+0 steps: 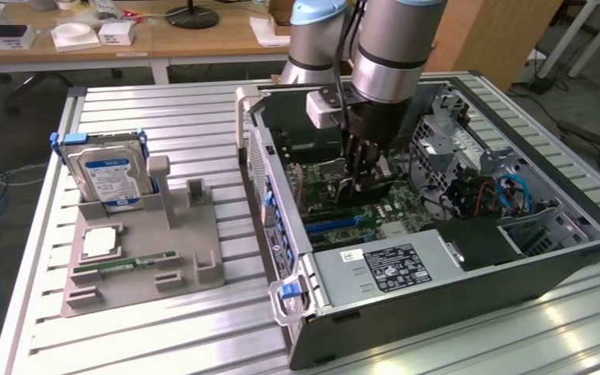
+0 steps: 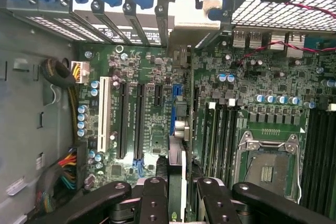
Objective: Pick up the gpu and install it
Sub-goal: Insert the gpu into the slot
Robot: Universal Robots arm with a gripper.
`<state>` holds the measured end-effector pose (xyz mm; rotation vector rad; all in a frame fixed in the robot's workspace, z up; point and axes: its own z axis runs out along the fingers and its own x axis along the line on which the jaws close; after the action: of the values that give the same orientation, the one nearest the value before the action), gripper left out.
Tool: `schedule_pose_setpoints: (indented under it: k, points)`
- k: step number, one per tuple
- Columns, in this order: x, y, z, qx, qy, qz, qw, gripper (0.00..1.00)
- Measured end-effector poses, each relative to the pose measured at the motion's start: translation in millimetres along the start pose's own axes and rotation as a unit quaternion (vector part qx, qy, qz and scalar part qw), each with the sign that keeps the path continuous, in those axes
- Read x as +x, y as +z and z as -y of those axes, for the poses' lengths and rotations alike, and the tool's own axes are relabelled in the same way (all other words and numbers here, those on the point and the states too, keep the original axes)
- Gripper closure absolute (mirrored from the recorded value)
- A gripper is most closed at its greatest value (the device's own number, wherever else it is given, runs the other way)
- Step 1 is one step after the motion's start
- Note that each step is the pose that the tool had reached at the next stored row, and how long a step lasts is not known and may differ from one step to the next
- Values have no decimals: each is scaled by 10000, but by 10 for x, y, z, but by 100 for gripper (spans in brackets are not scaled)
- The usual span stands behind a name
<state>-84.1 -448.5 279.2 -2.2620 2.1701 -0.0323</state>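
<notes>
Gpu (image 2: 177, 148) gripped edge-on in partly closed end effector (image 2: 181, 190), over motherboard (image 2: 152, 72).

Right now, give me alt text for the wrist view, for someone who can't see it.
The black gripper holds the thin dark gpu card edge-on over a green motherboard, in line with its blue slot. An empty metal-framed processor socket sits alongside.

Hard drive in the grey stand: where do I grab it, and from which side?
Grip the hard drive by its upper part, coming down from above, probably pinching its broad faces. It stands upright with its lower end seated in the stand, and blue rails line its narrow sides.
</notes>
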Motion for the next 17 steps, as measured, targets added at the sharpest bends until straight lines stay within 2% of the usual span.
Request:
schedule_pose_setpoints:
  k: [2, 5, 6, 13, 17]
  points:
    - [0, 1, 0, 0, 0, 6, 10000, 74]
    - [0, 1, -1, 3, 1, 55, 10000, 74]
    - [0, 1, -1, 3, 1, 61, 10000, 74]
    - [18, 3, -1, 3, 0, 66, 10000, 74]
    - [46, 9, -2, 4, 1, 95, 10000, 74]
